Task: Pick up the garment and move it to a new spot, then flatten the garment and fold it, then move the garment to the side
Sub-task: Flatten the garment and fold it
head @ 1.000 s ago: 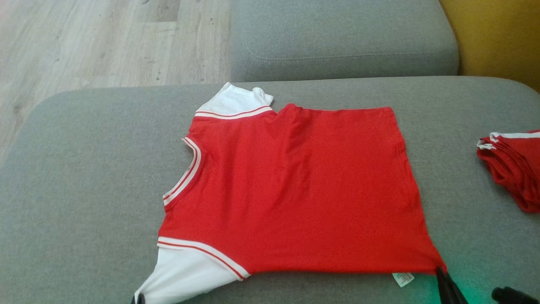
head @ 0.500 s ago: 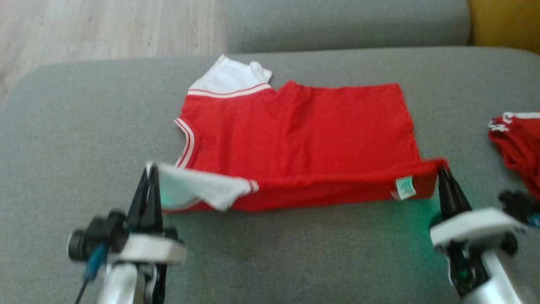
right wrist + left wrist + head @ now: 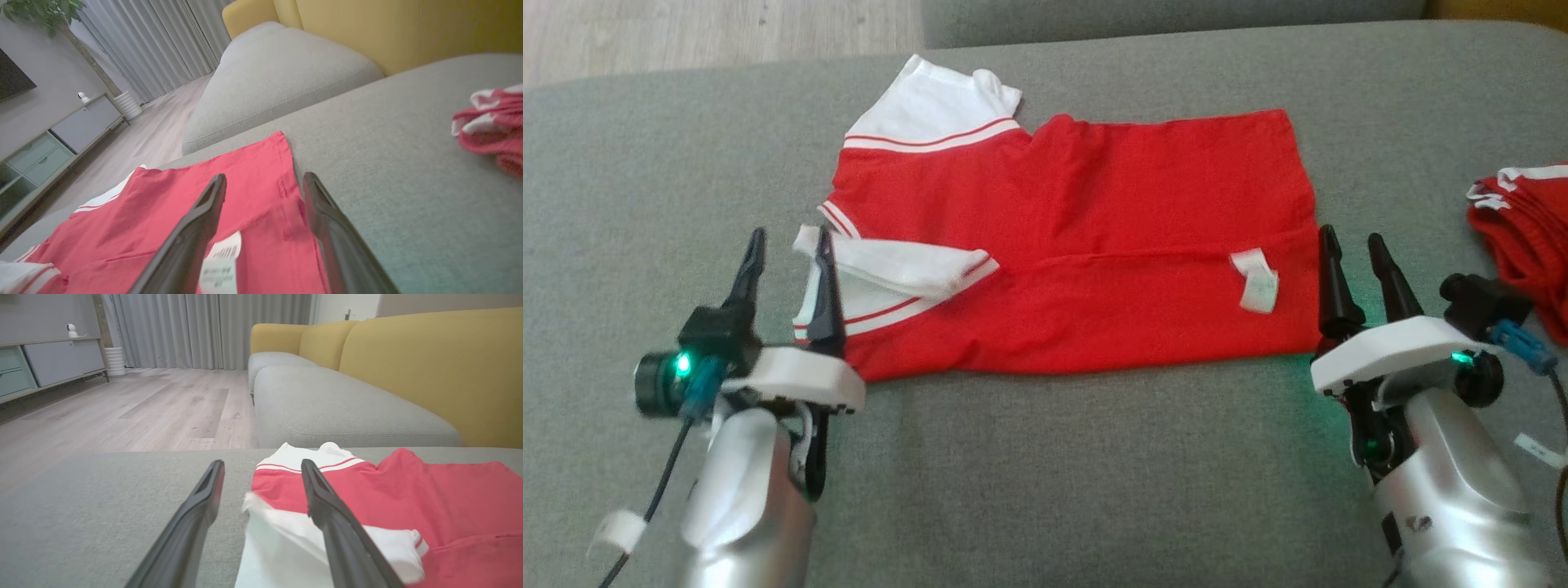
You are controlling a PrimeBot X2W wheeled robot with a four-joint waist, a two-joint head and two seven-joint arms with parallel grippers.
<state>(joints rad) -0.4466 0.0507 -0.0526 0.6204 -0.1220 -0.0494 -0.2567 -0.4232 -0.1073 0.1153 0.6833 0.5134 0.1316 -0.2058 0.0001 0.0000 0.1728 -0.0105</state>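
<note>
Since a second ago, the garment's (image 3: 1078, 245) near edge is folded in to about its middle, and both sets of jaws stand apart: left gripper (image 3: 791, 237) at the white sleeve (image 3: 907, 265), right gripper (image 3: 1351, 237) at the hem. It lies on the grey cushion (image 3: 1054, 474), long axis left-right, collar pointing left.

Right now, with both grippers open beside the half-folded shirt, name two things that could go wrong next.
The left gripper straddles the tip of the white sleeve; pulling back could snag it and undo the fold. The right gripper sits at the hem corner of the shirt, near the red pile; a sideways swing might disturb either.
</note>
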